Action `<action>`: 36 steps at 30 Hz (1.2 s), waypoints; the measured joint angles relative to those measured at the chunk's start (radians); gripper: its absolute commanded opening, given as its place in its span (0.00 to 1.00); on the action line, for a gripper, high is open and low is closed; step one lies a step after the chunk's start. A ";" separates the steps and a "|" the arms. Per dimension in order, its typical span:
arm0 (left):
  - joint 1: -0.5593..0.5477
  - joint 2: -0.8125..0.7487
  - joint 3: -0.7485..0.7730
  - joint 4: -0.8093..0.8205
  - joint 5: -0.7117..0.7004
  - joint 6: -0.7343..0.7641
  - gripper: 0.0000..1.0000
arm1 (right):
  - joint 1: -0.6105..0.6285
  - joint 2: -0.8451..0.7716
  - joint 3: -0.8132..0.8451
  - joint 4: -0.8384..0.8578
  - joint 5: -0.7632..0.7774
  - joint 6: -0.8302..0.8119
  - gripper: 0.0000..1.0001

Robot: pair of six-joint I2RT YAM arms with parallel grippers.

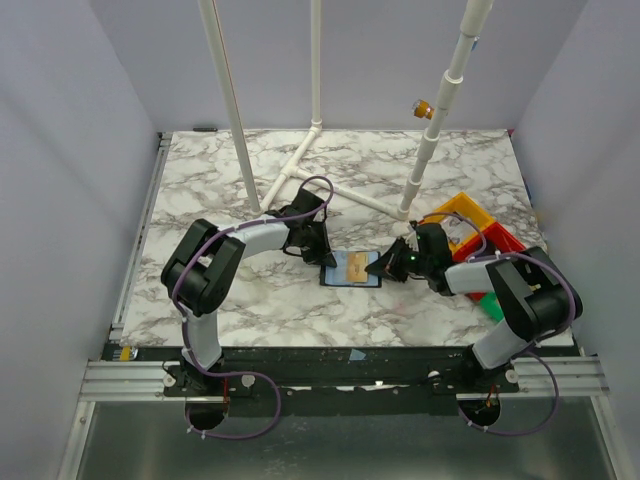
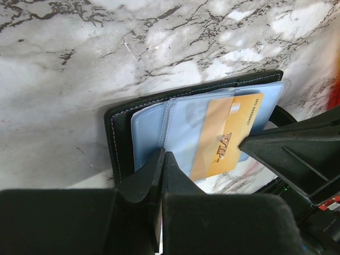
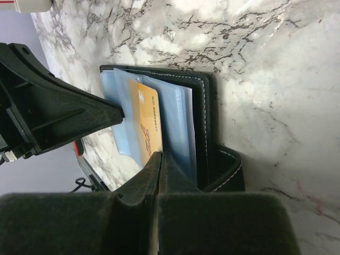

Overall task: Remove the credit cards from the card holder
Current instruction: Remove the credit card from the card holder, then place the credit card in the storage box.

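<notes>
The card holder lies open on the marble table, black outside and pale blue inside. A gold credit card lies across its blue pockets; a pale blue layer shows beneath it. My left gripper is shut, its tips pressing on the blue inner panel at one end. My right gripper is shut too, its tips resting where the gold card meets the blue pocket at the opposite end. From above, both grippers flank the holder.
Yellow, red and green bins stand at the right, close behind my right arm. White pipe poles and their floor struts rise from the back of the table.
</notes>
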 measured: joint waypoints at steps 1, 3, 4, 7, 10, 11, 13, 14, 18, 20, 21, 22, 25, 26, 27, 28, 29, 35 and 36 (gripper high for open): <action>0.001 -0.001 -0.003 0.003 0.000 0.000 0.00 | 0.000 -0.009 0.000 -0.009 0.002 -0.004 0.01; 0.001 -0.003 -0.007 0.009 0.000 0.000 0.00 | 0.000 -0.027 0.000 -0.022 0.006 -0.011 0.01; 0.001 -0.004 -0.009 0.012 0.000 0.000 0.00 | 0.000 -0.035 0.000 -0.028 0.008 -0.014 0.01; 0.001 -0.007 -0.014 0.018 0.000 0.000 0.00 | 0.000 -0.065 0.000 -0.057 0.020 -0.024 0.01; 0.001 -0.009 -0.018 0.024 0.000 -0.001 0.00 | 0.000 -0.086 0.000 -0.090 0.031 -0.039 0.01; 0.001 -0.010 -0.019 0.025 0.000 -0.001 0.00 | 0.000 -0.092 0.000 -0.103 0.035 -0.042 0.01; 0.001 -0.011 -0.021 0.028 0.000 -0.001 0.00 | -0.001 -0.102 0.000 -0.130 0.042 -0.049 0.01; 0.001 -0.011 -0.022 0.029 0.000 -0.001 0.00 | -0.002 -0.108 0.000 -0.142 0.045 -0.052 0.01; 0.001 -0.011 -0.023 0.030 0.000 0.000 0.00 | -0.005 -0.139 0.010 -0.195 0.059 -0.066 0.01; 0.001 -0.011 -0.023 0.030 0.000 0.000 0.00 | -0.005 -0.156 0.020 -0.218 0.067 -0.070 0.01; 0.001 -0.011 -0.023 0.030 0.000 0.000 0.00 | -0.005 -0.164 0.024 -0.227 0.069 -0.072 0.01; 0.001 -0.011 -0.023 0.030 0.000 0.000 0.00 | -0.005 -0.172 0.030 -0.240 0.071 -0.075 0.01; 0.001 -0.012 -0.023 0.030 0.000 0.000 0.00 | -0.005 -0.188 0.044 -0.265 0.077 -0.080 0.01; 0.001 -0.013 -0.023 0.030 0.000 0.000 0.00 | -0.005 -0.192 0.050 -0.275 0.078 -0.083 0.01; 0.001 -0.013 -0.023 0.030 -0.001 0.000 0.00 | -0.005 -0.194 0.055 -0.285 0.080 -0.086 0.01; 0.001 -0.013 -0.023 0.030 -0.001 0.000 0.00 | -0.005 -0.196 0.060 -0.296 0.082 -0.088 0.01; 0.001 -0.013 -0.023 0.030 -0.001 0.000 0.00 | -0.005 -0.198 0.064 -0.304 0.084 -0.091 0.01; 0.000 -0.015 -0.010 0.009 -0.014 0.009 0.00 | -0.005 -0.204 0.079 -0.346 0.085 -0.101 0.01; 0.000 -0.016 -0.008 0.003 -0.016 0.011 0.00 | -0.005 -0.206 0.082 -0.352 0.085 -0.104 0.01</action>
